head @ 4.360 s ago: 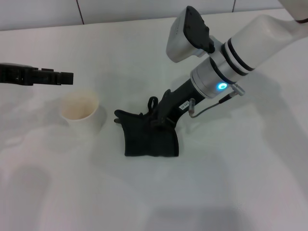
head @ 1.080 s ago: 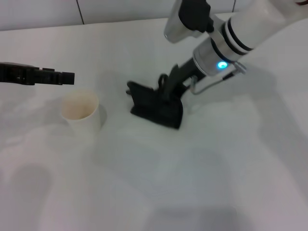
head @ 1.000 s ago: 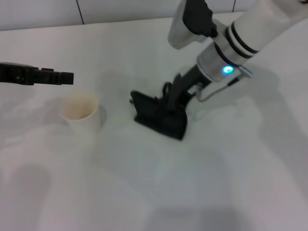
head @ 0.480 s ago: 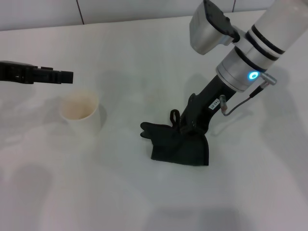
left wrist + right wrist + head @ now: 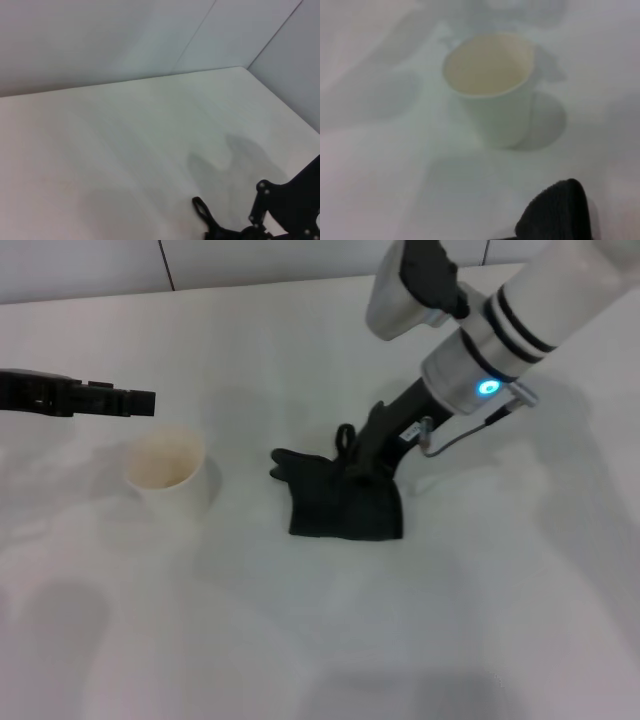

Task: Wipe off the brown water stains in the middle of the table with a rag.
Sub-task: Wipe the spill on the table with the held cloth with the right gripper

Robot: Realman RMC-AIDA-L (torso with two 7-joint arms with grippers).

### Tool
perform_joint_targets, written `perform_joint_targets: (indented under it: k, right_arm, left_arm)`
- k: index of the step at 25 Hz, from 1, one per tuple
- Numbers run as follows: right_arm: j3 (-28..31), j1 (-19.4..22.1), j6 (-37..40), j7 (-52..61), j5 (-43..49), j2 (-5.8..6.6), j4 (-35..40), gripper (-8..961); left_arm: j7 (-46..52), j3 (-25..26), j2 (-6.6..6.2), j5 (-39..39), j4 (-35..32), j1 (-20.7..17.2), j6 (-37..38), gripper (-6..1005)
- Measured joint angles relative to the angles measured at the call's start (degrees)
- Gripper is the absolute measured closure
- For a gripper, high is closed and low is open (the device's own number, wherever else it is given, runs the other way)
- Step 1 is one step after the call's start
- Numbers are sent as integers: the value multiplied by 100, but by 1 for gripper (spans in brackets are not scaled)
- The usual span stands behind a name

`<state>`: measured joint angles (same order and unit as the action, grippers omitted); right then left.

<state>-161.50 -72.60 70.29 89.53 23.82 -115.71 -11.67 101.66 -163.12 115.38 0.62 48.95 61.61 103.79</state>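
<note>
Right claw (image 5: 362, 465) clamped on rag (image 5: 345, 508); right wrist shows cup (image 5: 492, 90) interior empty.

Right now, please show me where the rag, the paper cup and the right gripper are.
rag (image 5: 345, 508): head view, middle of the black cloth.
paper cup (image 5: 165, 462): head view, inside its opening.
right gripper (image 5: 372, 462): head view, tip pressing on the rag.

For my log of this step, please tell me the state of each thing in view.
Rag: spread flat on the table, pressed down by the right gripper.
Cup: upright, empty, apart from the rag.
Left gripper: hovers beyond the cup, holding nothing.
Stains: none visible.
</note>
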Motion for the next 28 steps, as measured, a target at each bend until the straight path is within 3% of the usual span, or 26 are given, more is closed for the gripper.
perform_joint_targets:
  k: [12, 21, 28]
  right_arm:
    - [13, -163, -618, -18, -305, 0, 566, 846]
    - [-12, 23, -1467, 3, -318, 24, 523, 840]
    - [-22, 98, -1302, 113, -311, 55, 183, 836]
  left_arm:
    - [-5, 0, 4, -2, -7, 0, -26, 107]
    - [-6, 0, 29, -10, -9, -2, -26, 107]
    - [-6, 0, 31, -66, -8, -16, -26, 107]
